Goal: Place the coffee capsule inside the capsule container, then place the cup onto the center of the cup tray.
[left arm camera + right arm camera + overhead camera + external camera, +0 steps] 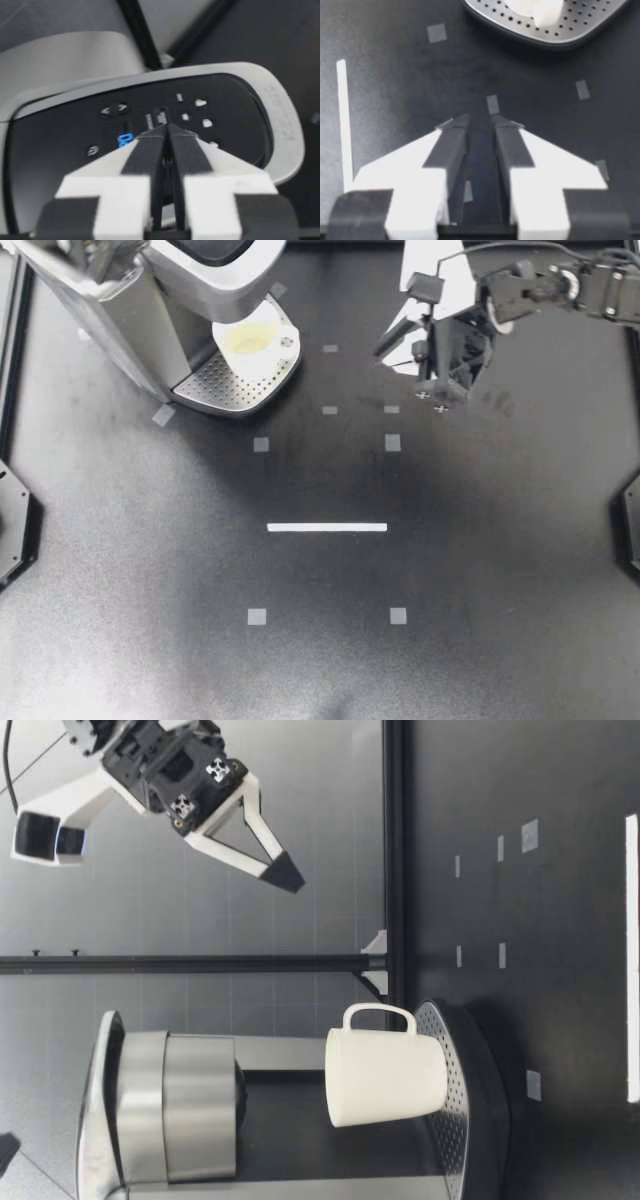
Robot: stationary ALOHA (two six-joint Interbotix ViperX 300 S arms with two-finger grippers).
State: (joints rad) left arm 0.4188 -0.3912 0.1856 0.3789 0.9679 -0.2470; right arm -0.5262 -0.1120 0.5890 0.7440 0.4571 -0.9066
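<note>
Black matte table point(320, 680) fills the workspace; nearest lie small grey tape squares point(257, 616), then a white tape strip point(327, 527) across the middle, then more squares beyond, none with any writing on them.

Farther back stands the silver coffee machine point(130, 320); the white cup point(257, 340) sits upright on its perforated cup tray point(225, 390), under the brew head, handle turned toward my right arm's side; the low view shows the cup's base flat on the tray.

My right gripper point(388, 343) hangs well apart from the machine and above the table, angled down toward the tray; in its wrist view its fingers point(452, 150) are drawn close, a clear gap between the pads, nothing held.

My left gripper point(163, 131) is over the machine's dark control panel point(75, 130), fingers pressed together and empty; whether the tips touch the panel I cannot tell; the panel bears pale button icons and a blue-lit display point(125, 139), too blurred to read.
</note>
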